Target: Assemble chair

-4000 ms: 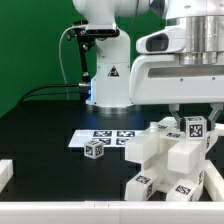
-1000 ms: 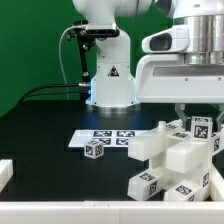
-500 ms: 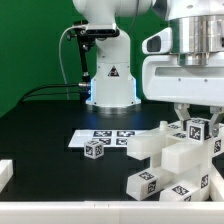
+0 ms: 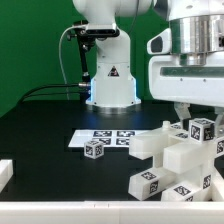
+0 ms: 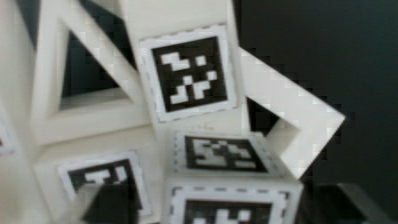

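White blocky chair (image 4: pixel 168 158), fiducial-tagged, partly assembled

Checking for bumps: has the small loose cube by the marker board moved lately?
No; the cube sits at the same spot beside the marker board.

The chair (image 4: pixel 172 158) is white plastic and carries black-and-white square tags (image 4: pixel 203 128). The marker board (image 4: pixel 85 136) is white with the same kind of tags, the table (image 4: pixel 40 125) is black, the wall (image 4: pixel 30 45) green.
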Motion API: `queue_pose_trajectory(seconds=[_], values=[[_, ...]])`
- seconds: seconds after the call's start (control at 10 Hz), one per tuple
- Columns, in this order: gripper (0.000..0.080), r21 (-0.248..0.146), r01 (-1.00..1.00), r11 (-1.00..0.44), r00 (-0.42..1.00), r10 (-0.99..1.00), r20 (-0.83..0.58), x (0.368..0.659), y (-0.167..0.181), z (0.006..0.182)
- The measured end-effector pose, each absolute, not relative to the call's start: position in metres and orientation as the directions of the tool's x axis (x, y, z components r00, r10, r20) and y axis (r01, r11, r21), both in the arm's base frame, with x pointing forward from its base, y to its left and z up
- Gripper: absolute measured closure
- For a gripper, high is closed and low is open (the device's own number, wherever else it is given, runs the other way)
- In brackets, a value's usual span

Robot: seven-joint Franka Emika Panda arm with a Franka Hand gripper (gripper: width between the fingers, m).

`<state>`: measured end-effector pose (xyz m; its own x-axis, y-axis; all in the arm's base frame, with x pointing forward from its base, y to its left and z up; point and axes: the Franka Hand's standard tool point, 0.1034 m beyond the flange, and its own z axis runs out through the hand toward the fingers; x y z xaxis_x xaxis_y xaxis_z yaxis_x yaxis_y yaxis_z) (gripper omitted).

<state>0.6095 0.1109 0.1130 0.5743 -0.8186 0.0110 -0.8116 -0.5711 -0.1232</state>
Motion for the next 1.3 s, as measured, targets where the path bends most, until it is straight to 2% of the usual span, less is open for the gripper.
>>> queue_pose_trajectory(seconds=[0.1,0.2,0.3,0.5,0.7,0.9,1.0,1.1,1.2,1.3], values=[[0.0194,-0.12,-0.711,-0.693,0.695,-0.718,0.031,0.6097,0.1103,0.1131],[0.0194,-0.104,-0.54,-0.835,0.835,-0.547,0.061,0.6106,0.1092,0.1131],[0.0155,-0.101,-0.51,-0.854,0.854,-0.517,0.064,0.6104,0.1089,0.1127],[0.0151,-0.076,-0.303,-0.95,0.947,-0.309,0.087,0.6106,0.1072,0.1126],[0.015,-0.022,0.024,-0.999,0.995,0.022,0.102,0.6088,0.1113,0.1113],[0.0178,-0.026,0.014,-1.0,0.995,0.011,0.102,0.6086,0.1124,0.111],[0.0312,-0.028,-0.003,-1.0,0.995,-0.005,0.101,0.6086,0.1123,0.1109],[0.0489,-0.028,-0.004,-1.0,0.995,-0.007,0.101,0.6086,0.1122,0.1107],[0.0489,-0.035,-0.07,-0.997,0.992,-0.073,0.099,0.6085,0.1125,0.1106],[0.0521,-0.043,-0.139,-0.989,0.985,-0.142,0.096,0.6085,0.1126,0.1106]])
